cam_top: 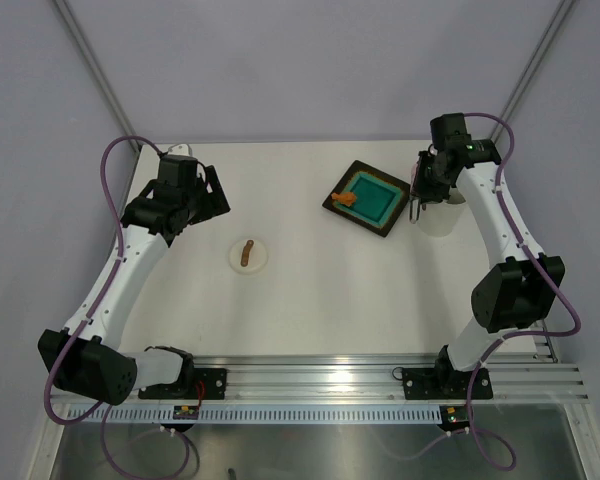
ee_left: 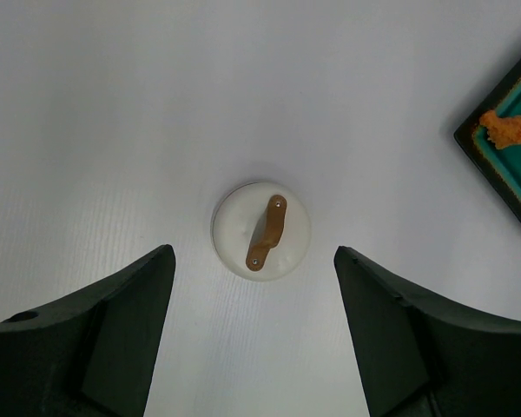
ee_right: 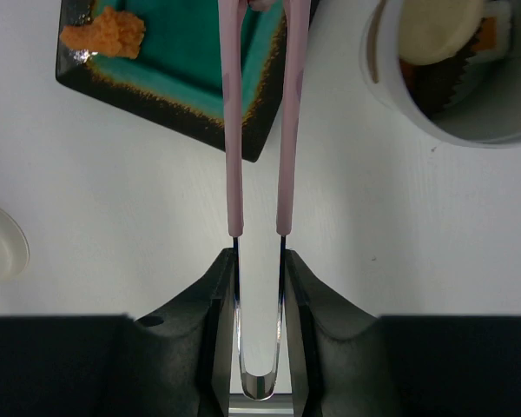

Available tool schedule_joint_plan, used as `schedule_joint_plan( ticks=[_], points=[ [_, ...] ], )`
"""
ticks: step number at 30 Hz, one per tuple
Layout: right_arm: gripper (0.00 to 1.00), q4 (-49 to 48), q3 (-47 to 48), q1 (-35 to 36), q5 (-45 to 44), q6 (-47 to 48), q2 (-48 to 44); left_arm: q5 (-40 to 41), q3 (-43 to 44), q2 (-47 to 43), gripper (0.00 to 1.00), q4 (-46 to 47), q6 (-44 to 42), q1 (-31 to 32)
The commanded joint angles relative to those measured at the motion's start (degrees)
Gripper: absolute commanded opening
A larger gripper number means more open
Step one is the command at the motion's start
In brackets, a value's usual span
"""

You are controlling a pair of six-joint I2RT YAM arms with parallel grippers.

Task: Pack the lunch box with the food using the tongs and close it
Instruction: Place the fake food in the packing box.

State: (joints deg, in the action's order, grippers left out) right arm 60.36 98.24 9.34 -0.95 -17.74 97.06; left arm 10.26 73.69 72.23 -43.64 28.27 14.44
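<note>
My right gripper (ee_right: 259,256) is shut on the tongs (ee_right: 234,130), pinching their two pink arms near the joined metal end. The arms reach over the black tray's (ee_right: 161,85) near corner, and their tips run off the top of the right wrist view. One orange piece of food (ee_right: 104,33) lies at the tray's left edge. The lunch box (ee_right: 391,82) stands open just right of the tray, holding a cream-white round piece (ee_right: 438,26) and brown-orange bits. Its lid (ee_left: 260,230) with the brown handle lies flat on the table. My left gripper (ee_left: 253,252) hovers above the lid, open and empty.
The tray (cam_top: 368,197) sits at the back right of the white table, with the tub (cam_top: 435,218) partly hidden behind my right arm. The lid (cam_top: 248,255) rests on the table's left part. Grey walls enclose the table on three sides.
</note>
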Motion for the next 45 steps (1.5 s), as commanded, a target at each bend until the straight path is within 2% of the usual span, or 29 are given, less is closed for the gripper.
schedule_joint_plan(
  ticks=[1, 8, 18, 22, 27, 33, 45],
  points=[
    [0.0, 1.2, -0.1, -3.9, -1.2, 1.2, -4.5, -1.2, 0.8, -0.5, 0.78, 2.4, -0.7, -0.4],
    [0.01, 1.2, -4.5, -8.0, 0.2, 1.4, -8.6, -1.6, 1.0, -0.3, 0.78, 2.6, -0.8, -0.4],
    [0.03, 0.7, -8.6, -8.9, 0.7, 1.6, -9.3, -2.0, 0.8, -0.2, 0.78, 2.9, -0.6, -0.4],
    [0.06, 0.3, -9.7, -10.7, 0.7, 1.6, -9.5, -2.5, 0.6, 0.1, 0.78, 3.0, -0.5, -0.4],
    [0.19, 0.0, -9.7, -10.9, 0.7, 1.7, -9.3, -2.4, 0.7, 0.3, 0.78, 3.1, -0.5, -0.4],
    [0.29, -0.1, -9.6, -11.1, 0.7, 1.7, -9.0, -2.3, 0.7, 0.2, 0.78, 2.9, -0.5, -0.4],
    [0.36, -0.2, -9.6, -11.1, 2.3, 1.8, -8.7, -2.2, 0.3, -0.2, 0.78, 2.9, -0.2, -0.4]
  ],
)
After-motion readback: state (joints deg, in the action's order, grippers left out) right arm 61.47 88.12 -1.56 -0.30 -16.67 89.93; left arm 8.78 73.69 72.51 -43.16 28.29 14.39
